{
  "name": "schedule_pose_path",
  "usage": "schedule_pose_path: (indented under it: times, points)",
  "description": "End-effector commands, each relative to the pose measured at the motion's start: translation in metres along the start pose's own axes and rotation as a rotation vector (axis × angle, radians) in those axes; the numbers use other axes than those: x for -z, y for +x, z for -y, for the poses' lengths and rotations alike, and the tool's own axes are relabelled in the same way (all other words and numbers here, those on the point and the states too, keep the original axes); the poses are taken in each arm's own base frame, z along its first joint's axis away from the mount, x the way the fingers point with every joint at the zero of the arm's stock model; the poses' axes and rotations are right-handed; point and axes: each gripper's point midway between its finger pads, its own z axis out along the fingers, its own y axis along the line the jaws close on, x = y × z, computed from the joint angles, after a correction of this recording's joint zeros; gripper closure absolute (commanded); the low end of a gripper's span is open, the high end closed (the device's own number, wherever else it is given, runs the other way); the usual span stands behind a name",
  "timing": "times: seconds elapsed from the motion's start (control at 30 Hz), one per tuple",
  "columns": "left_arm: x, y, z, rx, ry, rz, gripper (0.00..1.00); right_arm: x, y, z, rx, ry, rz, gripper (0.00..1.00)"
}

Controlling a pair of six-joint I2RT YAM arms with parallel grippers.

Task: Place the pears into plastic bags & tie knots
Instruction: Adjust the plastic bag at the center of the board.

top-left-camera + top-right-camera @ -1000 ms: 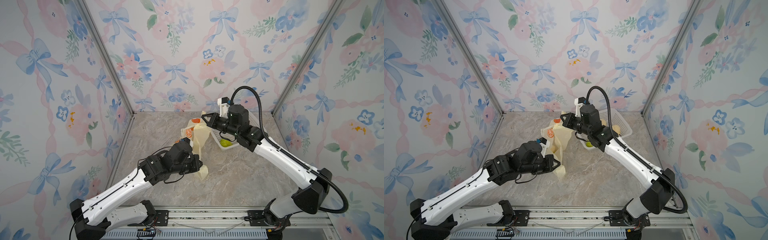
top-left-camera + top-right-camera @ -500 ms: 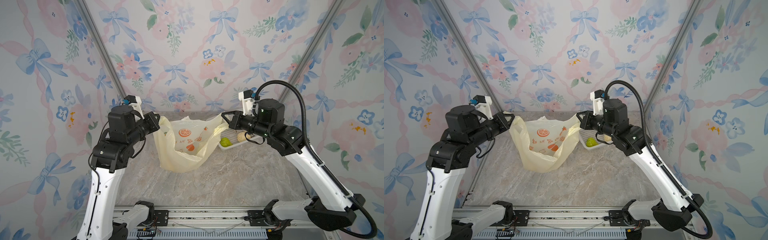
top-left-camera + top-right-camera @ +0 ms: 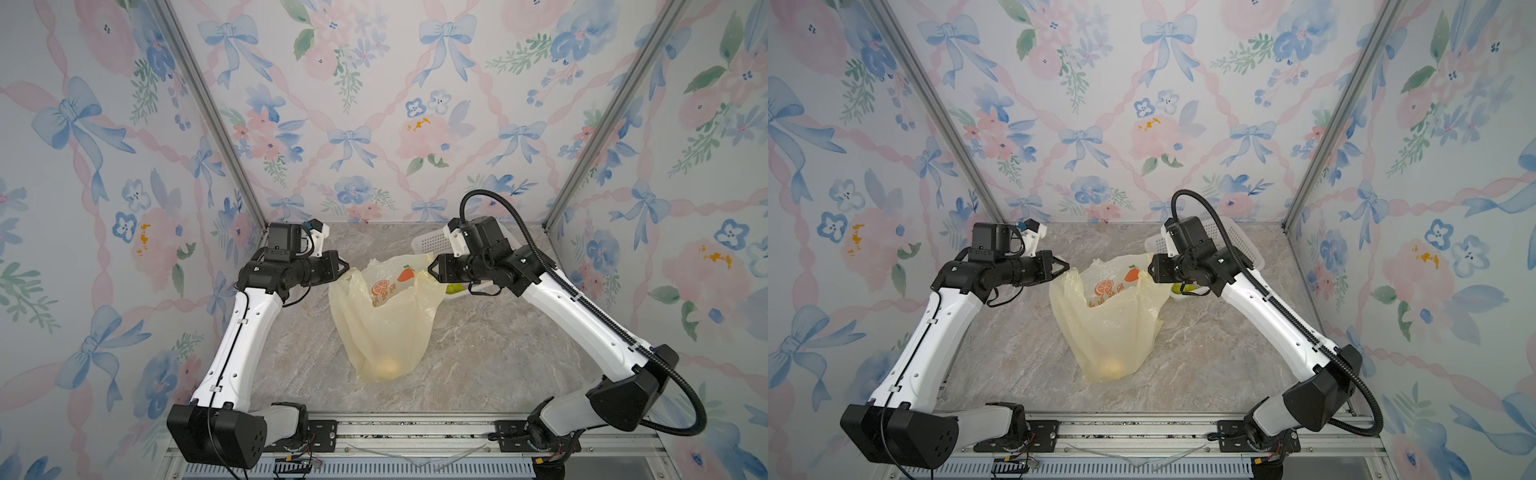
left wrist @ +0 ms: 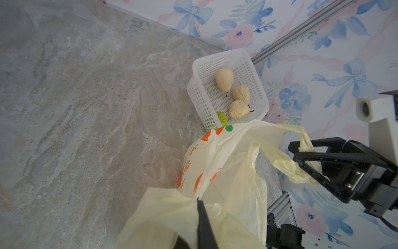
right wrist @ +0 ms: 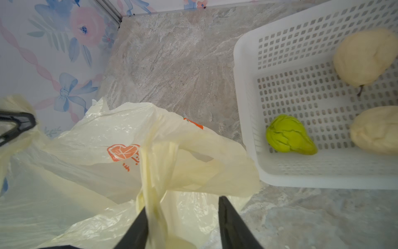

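Note:
The pale-yellow plastic bag [image 3: 386, 316] with orange print sags upright mid-table, and one cream pear [image 3: 386, 365] shows through its bottom. My left gripper [image 4: 199, 200] is shut on the bag's left handle, also visible in a top view [image 3: 345, 266]. My right gripper [image 5: 183, 207] stands open at the bag's right side, with the other handle [image 5: 154, 183] draped loosely against one finger. In the white basket [image 4: 200, 69] lie three cream pears [image 4: 224, 78] and a green pear [image 5: 289, 138]. No knots are visible.
The basket [image 3: 432, 241] sits at the back right corner, just behind my right wrist. Floral walls and metal corner posts [image 3: 208, 112] close in three sides. Bare marble table [image 3: 490, 353] lies in front of the bag.
The right gripper has opened and let the handle go slack. Both arms have come down and inward, and the stretched bag now sags onto the table.

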Motion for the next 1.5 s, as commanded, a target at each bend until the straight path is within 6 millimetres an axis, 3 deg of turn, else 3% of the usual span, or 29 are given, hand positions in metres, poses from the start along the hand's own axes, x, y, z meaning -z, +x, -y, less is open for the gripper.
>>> schedule_pose_path:
  times: [0.0, 0.13, 0.23, 0.37, 0.43, 0.53, 0.67, 0.8, 0.9, 0.97, 1.07, 1.17, 1.27, 1.33, 1.4, 1.47]
  points:
    - [0.033, -0.028, 0.039, -0.146, 0.091, 0.123, 1.0, 0.051, -0.028, -0.02, 0.114, -0.002, 0.104, 0.4]
    - [0.035, -0.033, 0.05, -0.156, 0.139, 0.123, 1.0, 0.072, -0.039, -0.05, 0.209, -0.028, 0.145, 0.35]
    - [0.037, -0.036, 0.053, -0.158, 0.149, 0.135, 1.0, 0.062, -0.033, -0.074, 0.245, -0.094, 0.113, 0.4]
    - [0.047, -0.043, 0.067, -0.19, 0.192, 0.173, 1.0, 0.026, -0.016, -0.099, 0.283, -0.16, 0.013, 0.6]
    - [0.046, -0.041, 0.066, -0.19, 0.195, 0.17, 1.0, 0.001, -0.009, -0.11, 0.303, -0.167, -0.036, 0.66]
    - [0.036, -0.031, 0.056, -0.161, 0.185, 0.14, 1.0, -0.038, 0.004, -0.119, 0.318, -0.167, -0.102, 0.68]
    - [0.031, -0.017, 0.048, -0.138, 0.18, 0.126, 1.0, -0.093, 0.026, -0.117, 0.311, -0.148, -0.198, 0.69]
    - [0.025, -0.006, 0.038, -0.135, 0.161, 0.113, 1.0, -0.135, 0.015, -0.12, 0.285, -0.117, -0.153, 0.68]
    - [0.017, 0.007, 0.024, -0.103, 0.133, 0.093, 1.0, -0.155, 0.011, -0.102, 0.264, -0.025, -0.123, 0.66]
    - [0.013, 0.015, 0.01, -0.081, 0.079, 0.092, 1.0, -0.143, 0.013, -0.095, 0.259, -0.012, -0.159, 0.68]
    - [0.01, 0.022, -0.003, -0.069, 0.031, 0.107, 1.0, -0.108, 0.023, -0.082, 0.304, 0.039, -0.184, 0.7]
    - [0.004, 0.026, -0.009, -0.06, 0.035, 0.1, 1.0, -0.067, 0.048, -0.057, 0.3, 0.06, -0.272, 0.67]
    - [-0.002, 0.031, -0.011, -0.055, 0.045, 0.085, 1.0, -0.034, 0.058, -0.045, 0.249, 0.001, -0.31, 0.61]
    - [-0.003, 0.032, -0.013, -0.059, 0.042, 0.084, 1.0, -0.011, 0.049, -0.044, 0.211, -0.051, -0.281, 0.51]
    - [-0.003, 0.033, -0.012, -0.067, 0.049, 0.087, 1.0, 0.022, 0.025, -0.045, 0.169, -0.114, -0.189, 0.37]
    - [-0.002, 0.034, -0.01, -0.074, 0.056, 0.089, 1.0, 0.041, -0.004, -0.037, 0.093, -0.17, -0.079, 0.33]
